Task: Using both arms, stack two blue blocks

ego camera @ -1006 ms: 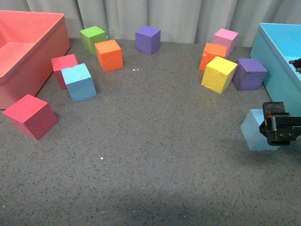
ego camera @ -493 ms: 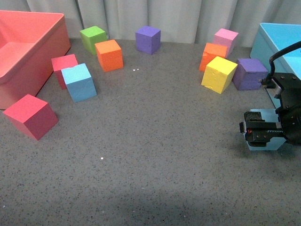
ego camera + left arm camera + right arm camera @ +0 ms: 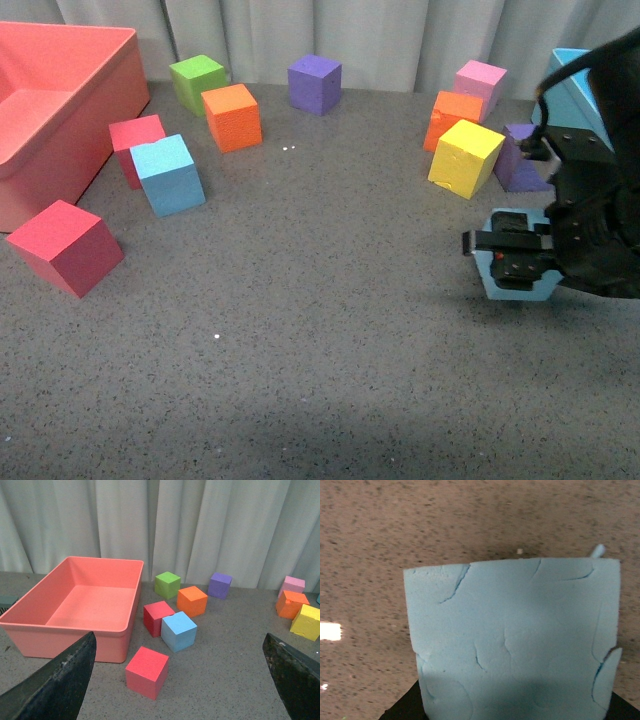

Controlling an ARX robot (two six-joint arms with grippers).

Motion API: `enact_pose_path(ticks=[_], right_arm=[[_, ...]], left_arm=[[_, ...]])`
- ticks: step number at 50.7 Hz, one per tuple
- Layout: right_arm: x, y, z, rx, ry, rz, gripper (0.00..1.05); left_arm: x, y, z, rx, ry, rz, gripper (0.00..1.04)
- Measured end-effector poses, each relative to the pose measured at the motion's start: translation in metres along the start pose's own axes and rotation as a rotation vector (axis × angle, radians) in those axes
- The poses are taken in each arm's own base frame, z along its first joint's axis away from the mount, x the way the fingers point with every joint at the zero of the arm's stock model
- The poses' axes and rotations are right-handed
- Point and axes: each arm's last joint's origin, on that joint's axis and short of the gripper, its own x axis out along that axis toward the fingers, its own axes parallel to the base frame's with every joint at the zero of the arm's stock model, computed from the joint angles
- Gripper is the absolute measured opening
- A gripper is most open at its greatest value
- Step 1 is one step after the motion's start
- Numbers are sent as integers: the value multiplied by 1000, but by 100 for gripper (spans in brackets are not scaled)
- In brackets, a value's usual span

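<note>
While the right gripper (image 3: 505, 256) clamps one blue block (image 3: 512, 220) at the table's (image 3: 330, 330) four o'clock, the second blue block (image 3: 168, 175) sits at ten beside one of two red cubes (image 3: 135, 135) (image 3: 65, 245), with two orange (image 3: 232, 117) (image 3: 455, 112), two purple (image 3: 315, 82) (image 3: 515, 165), one green (image 3: 198, 80), yellow (image 3: 465, 155) and pink (image 3: 480, 80) around, the left gripper (image 3: 178, 637) spread wide.

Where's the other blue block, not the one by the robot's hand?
In the front view the blue block sits on the left, just in front of a red block, near the pink bin.

2 blue blks (image 3: 167, 174) (image 3: 518, 292), 9 other cubes (image 3: 465, 157), 2 bins (image 3: 60, 100) (image 3: 572, 95)
</note>
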Motion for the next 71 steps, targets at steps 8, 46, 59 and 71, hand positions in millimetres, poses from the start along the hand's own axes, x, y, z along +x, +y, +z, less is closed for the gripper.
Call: enact_pose_path(ticks=[8, 46, 59, 71], right_arm=[[8, 43, 15, 6, -16, 36, 45], [48, 140, 33, -37, 4, 153, 60], [26, 132, 24, -8, -70, 229, 97], [-15, 117, 24, -12, -296, 224, 92]], left_arm=[[0, 0, 0, 0, 0, 0, 98], [0, 0, 0, 0, 0, 0, 98], [0, 0, 0, 0, 0, 0, 98], [0, 0, 0, 0, 0, 0, 98]])
